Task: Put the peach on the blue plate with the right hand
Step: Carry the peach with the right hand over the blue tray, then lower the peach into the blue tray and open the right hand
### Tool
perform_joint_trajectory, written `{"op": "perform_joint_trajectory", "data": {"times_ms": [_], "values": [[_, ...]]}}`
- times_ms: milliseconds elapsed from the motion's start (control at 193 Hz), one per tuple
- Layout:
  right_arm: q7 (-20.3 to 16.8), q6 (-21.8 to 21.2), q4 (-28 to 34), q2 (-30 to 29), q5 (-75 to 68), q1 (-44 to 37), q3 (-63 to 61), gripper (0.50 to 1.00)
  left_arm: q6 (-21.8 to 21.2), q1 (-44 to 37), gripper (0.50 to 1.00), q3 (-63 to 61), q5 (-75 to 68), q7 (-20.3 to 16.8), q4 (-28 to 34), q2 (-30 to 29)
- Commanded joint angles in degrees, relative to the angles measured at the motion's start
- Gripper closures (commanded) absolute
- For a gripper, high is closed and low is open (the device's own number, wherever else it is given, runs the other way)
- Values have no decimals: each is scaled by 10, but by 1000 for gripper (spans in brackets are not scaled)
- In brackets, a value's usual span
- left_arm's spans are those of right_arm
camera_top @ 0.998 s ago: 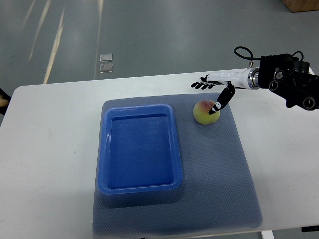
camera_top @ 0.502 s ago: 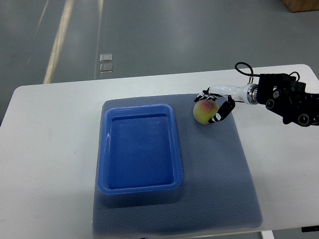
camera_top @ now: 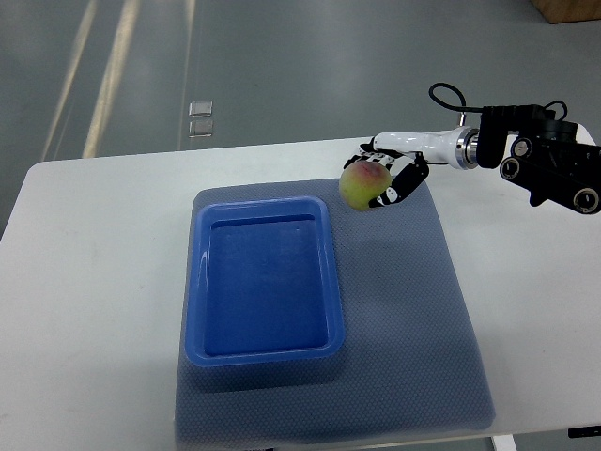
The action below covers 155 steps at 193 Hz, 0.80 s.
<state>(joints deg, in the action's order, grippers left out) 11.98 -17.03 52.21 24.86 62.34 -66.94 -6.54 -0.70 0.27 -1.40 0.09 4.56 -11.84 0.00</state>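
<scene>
The peach (camera_top: 360, 184), yellow-green with a pink blush, is held in my right hand (camera_top: 383, 175), whose fingers are curled around it. The hand carries it above the grey mat, just right of the far right corner of the blue plate (camera_top: 264, 352). The blue plate is a rectangular tray with a raised rim, lying on the mat's left half, with nothing in it. My right arm (camera_top: 526, 160) reaches in from the right edge. My left arm is out of view.
A grey textured mat (camera_top: 413, 310) covers the middle of the white table (camera_top: 94, 282). The floor lies beyond the table's far edge, with a small pale object (camera_top: 199, 119) on it.
My right hand closed around the peach on the mat, then lifted it and moved it left toward the blue plate's far right corner.
</scene>
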Motion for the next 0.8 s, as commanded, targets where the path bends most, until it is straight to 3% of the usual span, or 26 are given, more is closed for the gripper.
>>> {"op": "perform_joint_trajectory", "data": {"times_ms": [0, 134, 155, 331, 631, 797], "values": [[2, 0, 25, -8, -25, -13, 0, 991, 0, 0, 500, 0, 0, 0, 0, 0], [5, 9, 33, -29, -26, -9, 0, 981, 0, 0, 500, 0, 0, 0, 1, 0], [4, 27, 32, -65, -23, -5, 8, 975, 0, 0, 500, 0, 0, 0, 1, 0], [4, 45, 11, -121, -14, 14, 39, 965, 0, 0, 500, 1, 0, 0, 3, 0], [3, 65, -19, -171, -8, 43, 43, 930, 0, 0, 500, 0, 0, 0, 5, 0], [4, 69, -28, -186, -5, 50, 49, 836, 0, -1, 500, 0, 0, 0, 4, 0]]}}
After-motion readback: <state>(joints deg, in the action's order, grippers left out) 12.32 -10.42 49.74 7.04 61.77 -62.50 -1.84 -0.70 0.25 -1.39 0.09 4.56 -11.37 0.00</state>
